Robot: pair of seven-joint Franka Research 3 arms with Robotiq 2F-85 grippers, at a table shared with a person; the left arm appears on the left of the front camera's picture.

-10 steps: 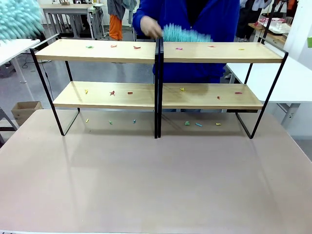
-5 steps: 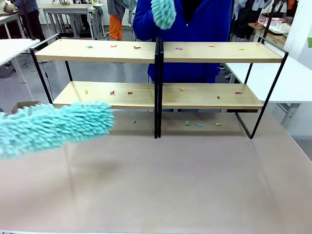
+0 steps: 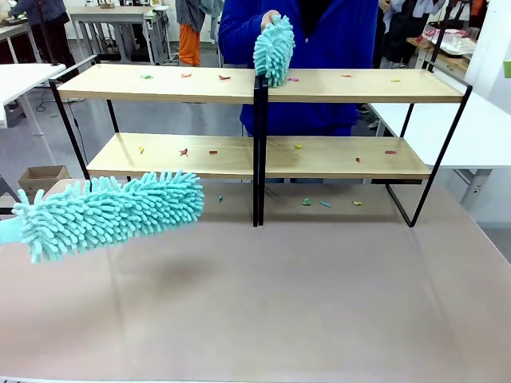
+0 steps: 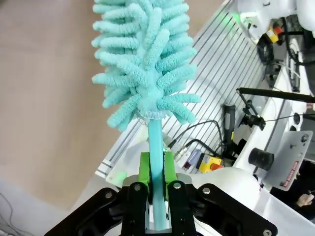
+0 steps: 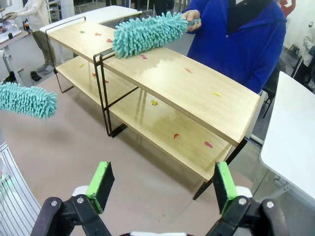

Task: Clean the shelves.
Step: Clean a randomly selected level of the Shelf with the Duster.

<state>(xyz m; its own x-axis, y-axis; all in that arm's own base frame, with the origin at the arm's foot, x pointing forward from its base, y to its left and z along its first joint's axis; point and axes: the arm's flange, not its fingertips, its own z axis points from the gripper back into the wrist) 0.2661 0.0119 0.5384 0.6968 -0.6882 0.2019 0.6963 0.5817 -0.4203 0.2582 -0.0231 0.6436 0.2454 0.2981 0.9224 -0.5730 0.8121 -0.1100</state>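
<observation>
The shelves (image 3: 160, 84) stand across the far half of the table: two light-wood boards on a black frame with a central upright (image 3: 257, 144). Small coloured scraps (image 3: 184, 152) lie on both boards and on the table beneath. My left gripper (image 4: 156, 172) is shut on the handle of a teal fluffy duster (image 4: 145, 64). That duster (image 3: 112, 211) hovers low at the left, in front of the lower board and apart from it. My right gripper (image 5: 161, 186) is open and empty, high above the table, facing the shelves (image 5: 197, 93). A person in blue holds a second teal duster (image 3: 274, 48) over the top board at the upright.
The brown table (image 3: 279, 287) stretches in front of the shelves. White tables stand at the right (image 3: 487, 128) and left (image 3: 20, 76). A cardboard box (image 3: 40, 179) sits on the floor at the left. Other people stand far off.
My duster swung down from the upper left to low in front of the shelves, then edged right. The person's duster rose, then came back down to the top board and now tilts down at the upright.
</observation>
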